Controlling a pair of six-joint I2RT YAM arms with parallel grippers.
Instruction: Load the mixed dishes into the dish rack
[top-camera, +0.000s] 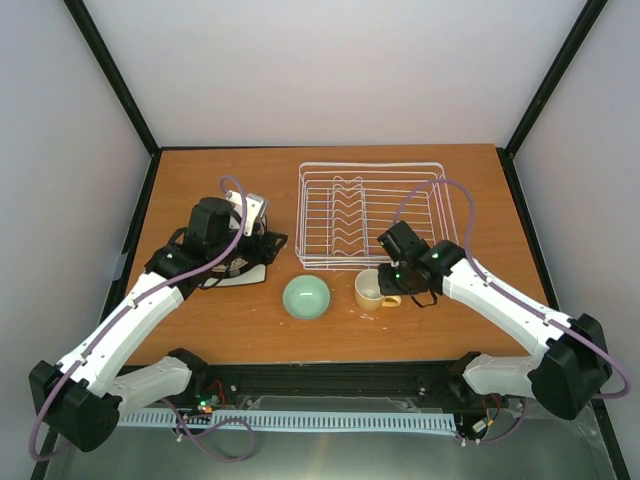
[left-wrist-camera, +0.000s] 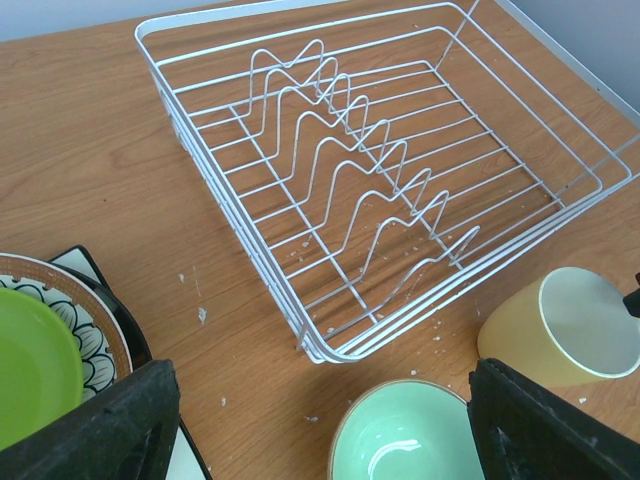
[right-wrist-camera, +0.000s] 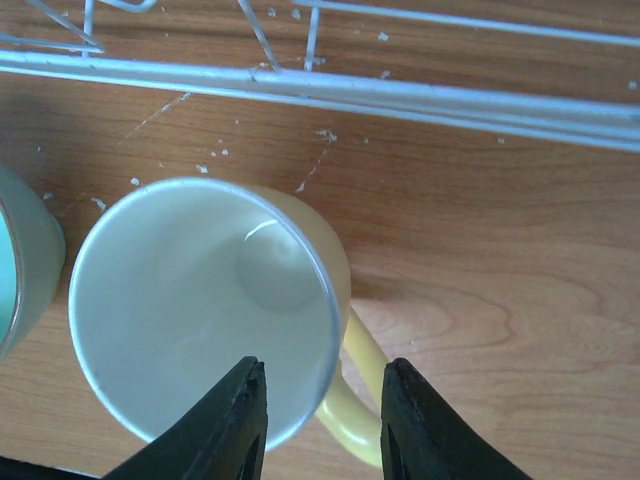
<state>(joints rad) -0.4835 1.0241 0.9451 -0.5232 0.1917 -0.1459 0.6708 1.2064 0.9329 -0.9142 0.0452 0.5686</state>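
Your right gripper (right-wrist-camera: 322, 378) straddles the mug (right-wrist-camera: 190, 320) rim by the handle, jaws apart, not yet clamped. The mug stands just before the rack (top-camera: 370, 262). Close, then lift it over the wall; the left gripper (left-wrist-camera: 325, 388) hangs open.

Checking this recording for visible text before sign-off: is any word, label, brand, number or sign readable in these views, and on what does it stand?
No readable text in any view.
The yellow mug, mint-green bowl, dish rack and lime-green plate carry no lettering.
The brown floral plate shows a pattern only, no writing.
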